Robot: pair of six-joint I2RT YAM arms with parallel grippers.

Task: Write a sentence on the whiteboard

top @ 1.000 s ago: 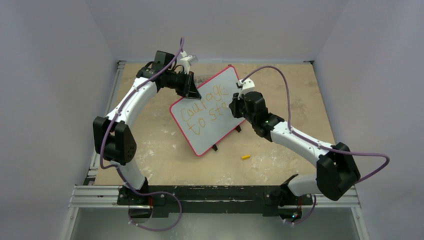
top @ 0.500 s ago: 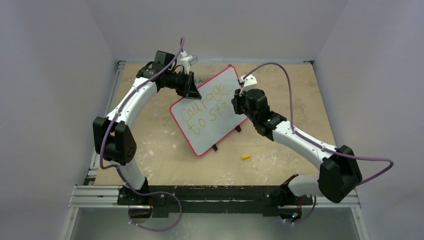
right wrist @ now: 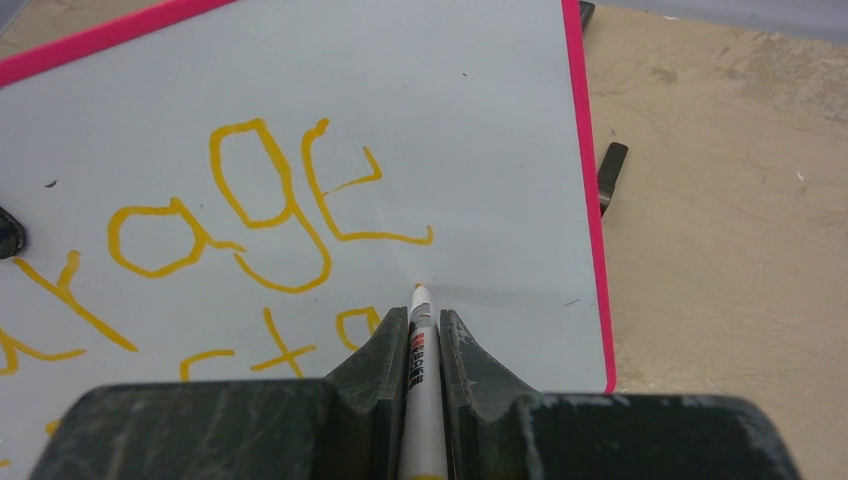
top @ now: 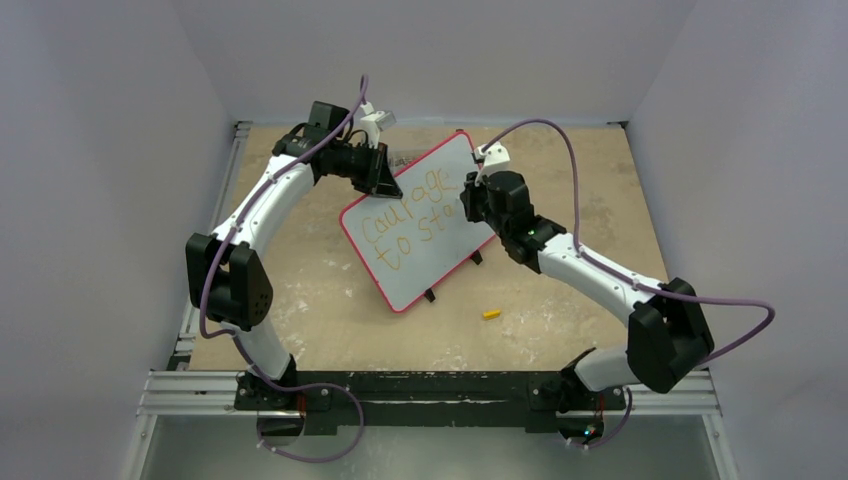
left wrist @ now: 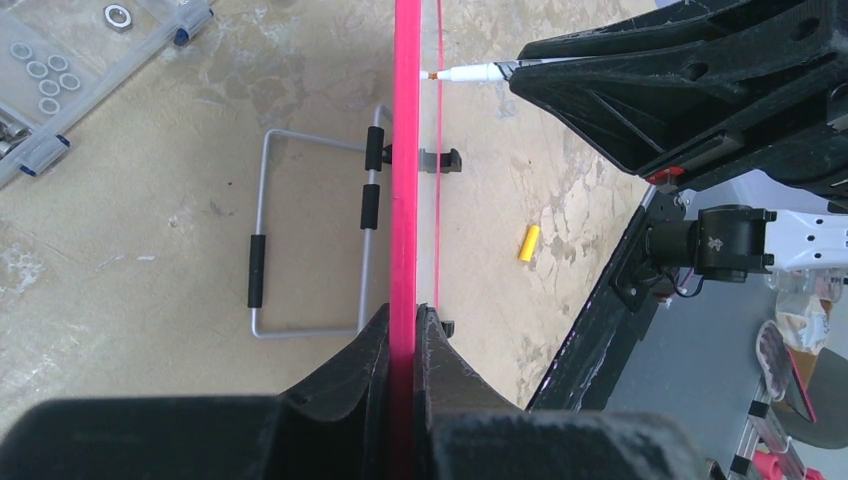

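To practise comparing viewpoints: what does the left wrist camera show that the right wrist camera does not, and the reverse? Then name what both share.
Left wrist only: the whiteboard seen edge-on, the left gripper clamped on its rim, the wire stand behind it, a yellow cap, a tray of nuts.
Right wrist only: the board's face with the sentence, "age" readable.
Both: the marker in the right gripper, its tip at the board, and the red-pink rim.

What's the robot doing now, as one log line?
left tool: shut on whiteboard | right tool: shut on marker, tip at whiteboard | sentence: "courage to sta"
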